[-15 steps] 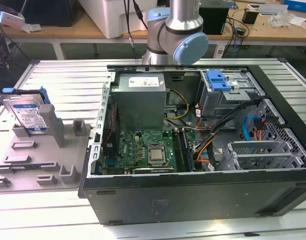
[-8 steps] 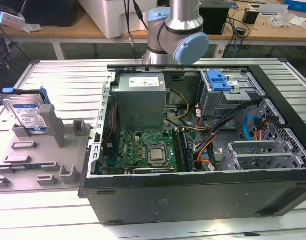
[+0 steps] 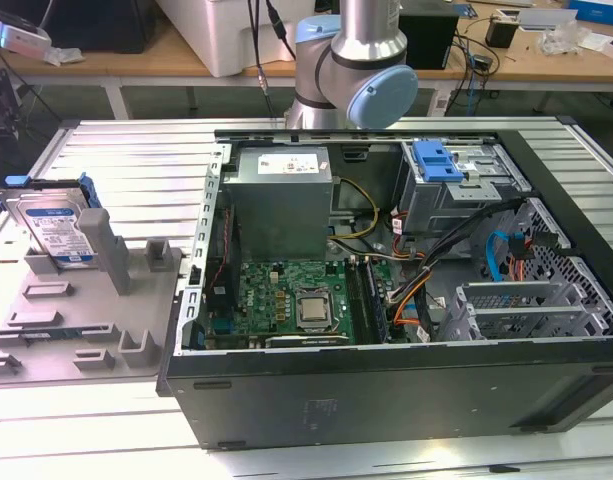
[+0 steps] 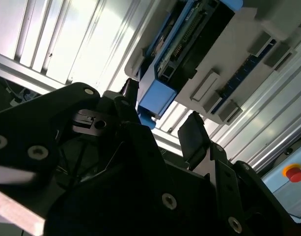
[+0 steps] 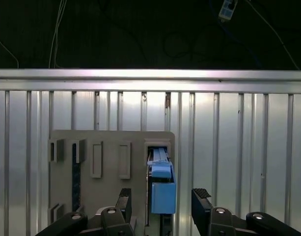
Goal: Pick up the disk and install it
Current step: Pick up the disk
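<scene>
The disk (image 3: 56, 228), silver with a white-and-blue label and a blue carrier, stands on edge in a grey holder (image 3: 86, 300) at the exterior view's left. In both wrist views my gripper (image 5: 163, 201) is open. One of its black fingers (image 5: 124, 199) shows on each side of the disk's blue carrier end (image 5: 162, 191), and neither touches it. In the second wrist view the gripper (image 4: 160, 112) hangs short of the disk (image 4: 182, 44), with the blue carrier tab between the fingertips (image 4: 192, 132).
An open computer case (image 3: 386, 390) lies on the ribbed metal table (image 3: 136, 150) to the exterior view's right of the holder. A metal drive cage with a blue latch (image 3: 436, 160) sits at the case's far corner. The arm's base (image 3: 356, 70) rises behind the case.
</scene>
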Robot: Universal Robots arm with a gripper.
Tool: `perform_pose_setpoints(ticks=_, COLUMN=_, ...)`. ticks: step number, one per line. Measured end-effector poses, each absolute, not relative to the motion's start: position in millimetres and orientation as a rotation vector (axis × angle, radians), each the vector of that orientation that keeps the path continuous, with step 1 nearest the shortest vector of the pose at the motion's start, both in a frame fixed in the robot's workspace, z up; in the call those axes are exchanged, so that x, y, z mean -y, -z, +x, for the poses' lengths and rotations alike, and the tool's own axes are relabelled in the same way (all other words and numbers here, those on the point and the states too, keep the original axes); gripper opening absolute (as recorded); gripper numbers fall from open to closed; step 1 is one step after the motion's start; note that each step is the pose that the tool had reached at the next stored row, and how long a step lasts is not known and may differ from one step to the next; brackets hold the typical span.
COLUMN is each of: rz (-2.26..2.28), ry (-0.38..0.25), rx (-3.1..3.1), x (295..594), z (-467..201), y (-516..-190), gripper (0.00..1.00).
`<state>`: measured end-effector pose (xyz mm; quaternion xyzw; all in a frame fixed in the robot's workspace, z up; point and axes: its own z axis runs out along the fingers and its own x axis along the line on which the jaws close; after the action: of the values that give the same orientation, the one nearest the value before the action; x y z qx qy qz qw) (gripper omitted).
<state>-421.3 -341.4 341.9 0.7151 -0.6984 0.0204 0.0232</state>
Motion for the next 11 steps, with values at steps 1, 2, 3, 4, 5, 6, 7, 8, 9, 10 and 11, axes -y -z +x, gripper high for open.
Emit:
perform_pose_setpoints(ticks=1, rz=2.217, ry=-0.063, rx=2.159, x=341.4, z=-421.2, y=-341.7, gripper=0.6)
perform_pose_setpoints(ticks=2, rz=2.221, ry=-0.064, rx=2.155, x=341.4, z=-421.2, y=-341.2, gripper=0.6)
perform_pose_setpoints(ticks=3, rz=2.225, ry=-0.064, rx=2.151, x=341.4, z=-421.2, y=-340.7, gripper=0.6)
perform_pose_setpoints(ticks=4, rz=2.231, ry=-0.064, rx=2.145, x=341.4, z=-421.2, y=-339.6, gripper=0.6)
perform_pose_setpoints(ticks=5, rz=2.233, ry=-0.064, rx=2.143, x=341.5, z=-421.2, y=-338.9, gripper=0.6)
perform_pose_setpoints(ticks=6, rz=2.235, ry=-0.064, rx=2.141, x=341.5, z=-421.2, y=-338.2, gripper=0.6)
perform_pose_setpoints(ticks=7, rz=2.236, ry=-0.064, rx=2.139, x=341.5, z=-421.2, y=-337.3, gripper=0.6)
perform_pose_setpoints(ticks=8, rz=2.237, ry=-0.064, rx=2.138, x=341.4, z=-421.2, y=-336.7, gripper=0.6)
perform_pose_setpoints(ticks=9, rz=2.238, ry=-0.064, rx=2.137, x=341.4, z=-421.2, y=-336.0, gripper=0.6)
perform_pose_setpoints(ticks=10, rz=2.239, ry=-0.064, rx=2.136, x=341.4, z=-421.2, y=-335.4, gripper=0.6)
perform_pose_setpoints(ticks=11, rz=2.241, ry=-0.064, rx=2.135, x=341.4, z=-421.2, y=-334.6, gripper=0.6)
